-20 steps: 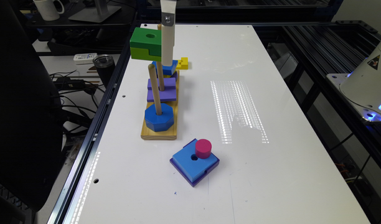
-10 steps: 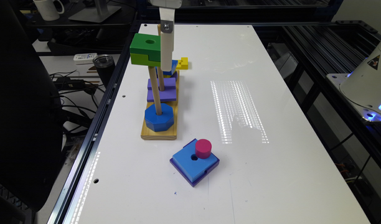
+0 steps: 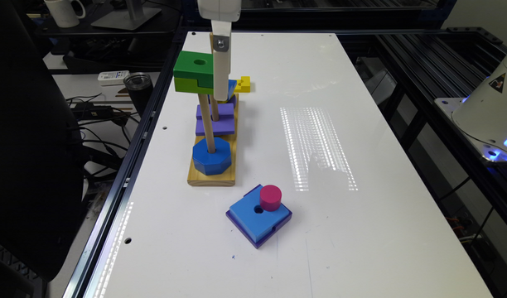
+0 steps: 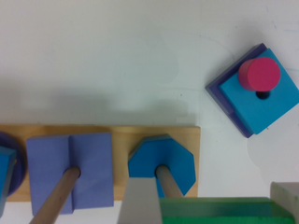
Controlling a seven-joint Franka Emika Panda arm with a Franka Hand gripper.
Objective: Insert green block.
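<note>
Sitting lower than a moment ago, the green block (image 3: 193,74) now hangs right above the peg (image 3: 206,124) that carries the blue octagon (image 3: 211,156), at the wooden base's (image 3: 210,178) near end. The gripper (image 4: 208,205) holds it, fingers (image 4: 138,200) spread to its width. The wrist view adds the octagon's top; the exterior view, a yellow block (image 3: 244,84) behind.

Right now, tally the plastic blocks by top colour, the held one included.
Green: 1, square green block
Blue: 3, blue octagon, blue square block, part-hidden blue block
Purple: 3, purple rectangular block, purple square block under the blue one, part-hidden round purple block
Yellow: 1, yellow notched block
Pink: 1, pink cylinder
Total: 9
</note>
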